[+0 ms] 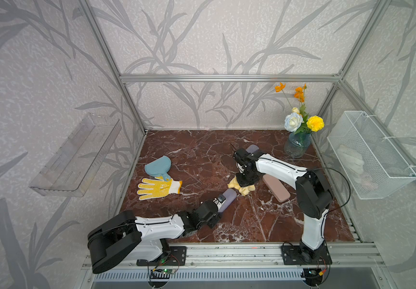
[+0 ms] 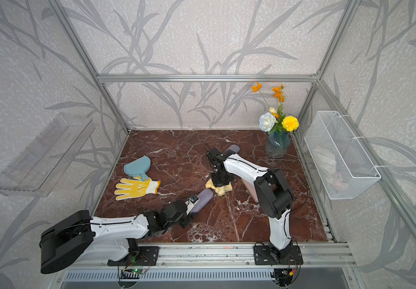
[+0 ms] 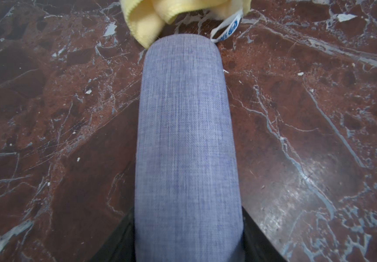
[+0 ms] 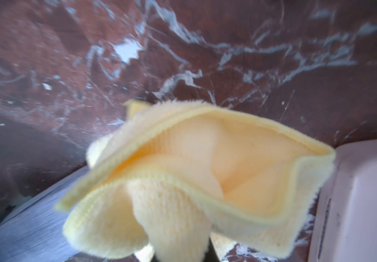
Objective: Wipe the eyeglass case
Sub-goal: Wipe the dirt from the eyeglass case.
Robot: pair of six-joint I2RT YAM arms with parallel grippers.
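Left end effector is clenched on the near end of the eyeglass case, the blue-grey fabric one. It's gripped at the tip so nearly the whole length sticks out free, which leaves plenty of bare surface to wipe. The case sits front-centre over the tabletop, pointing diagonally at the right arm. The shadow beside it in the left wrist view suggests the far end is off the marble, but I can't confirm that.

Right end effector points straight down, gripping the bunched yellow cloth. Its fingertips are buried in the folds, so the grip reads from how the cloth gathers up into it. The loose folds flare out below like a pad, a sensible shape for dragging over a curved shell.

The case tip meets the cloth edge in the left wrist view. Touching or just short, I can't tell. The right wrist view is blurred.

My read: one arm fixtures, the other wipes, and the stroke is barely at the tip.

Watch out: a pink case lies just beside the cloth on the far side, and another blue-grey case lies behind the right arm. Neither is held, so I take them as distractors. The glove and vase are well apart from the action.
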